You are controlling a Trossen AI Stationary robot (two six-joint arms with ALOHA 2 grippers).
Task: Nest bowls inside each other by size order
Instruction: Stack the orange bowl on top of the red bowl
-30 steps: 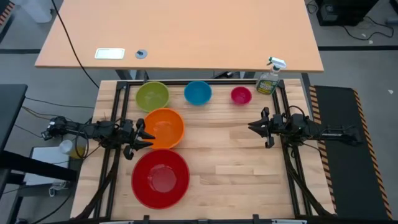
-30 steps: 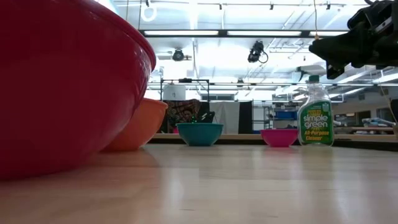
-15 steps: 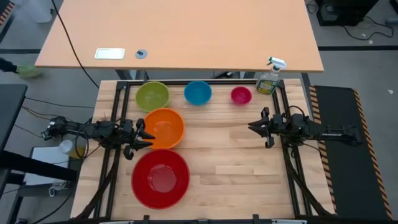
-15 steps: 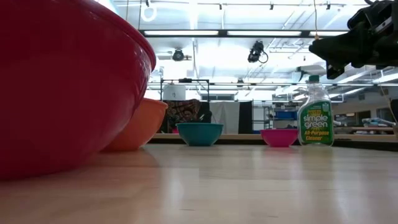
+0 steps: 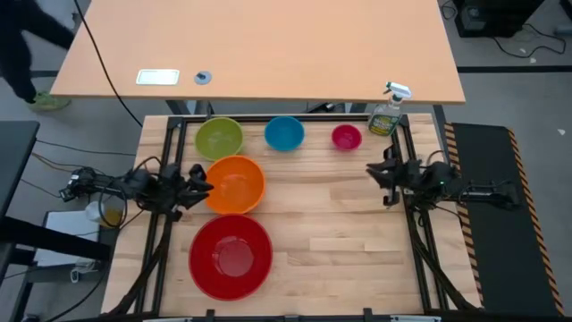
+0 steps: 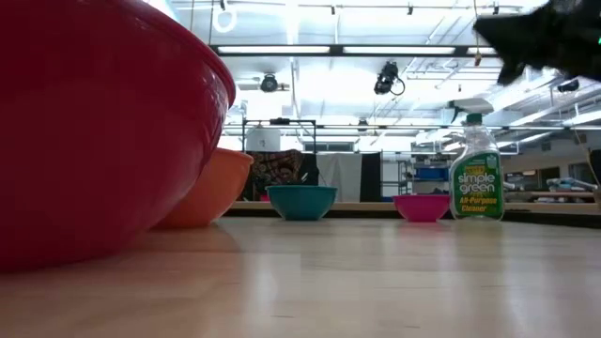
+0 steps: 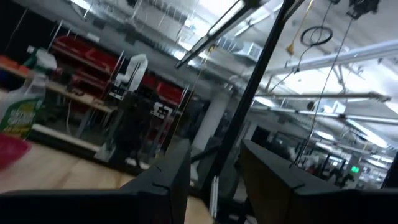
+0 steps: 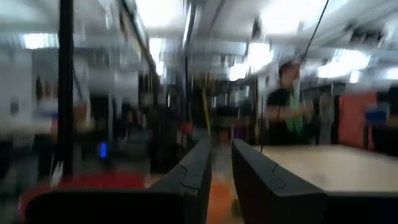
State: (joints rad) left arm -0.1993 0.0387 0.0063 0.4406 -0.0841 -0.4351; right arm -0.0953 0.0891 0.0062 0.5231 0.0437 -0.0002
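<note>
Both arms have risen a little — left claw (image 5: 198,186) beside the glossy orange plastic bowl (image 5: 236,184), right claw (image 5: 379,174) at the counter (image 5: 340,224) edge. Both released, empty. No bowl nested — grasping not yet begun.

Lab: ceiling striplights (image 6: 282,49), red shelving (image 7: 93,53)

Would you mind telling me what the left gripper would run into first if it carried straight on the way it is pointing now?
Most likely the orange bowl. In the high view the left gripper sits at that bowl's left rim, pointing right toward it. Its height above the table is unclear, so it might pass over the rim instead.
</note>
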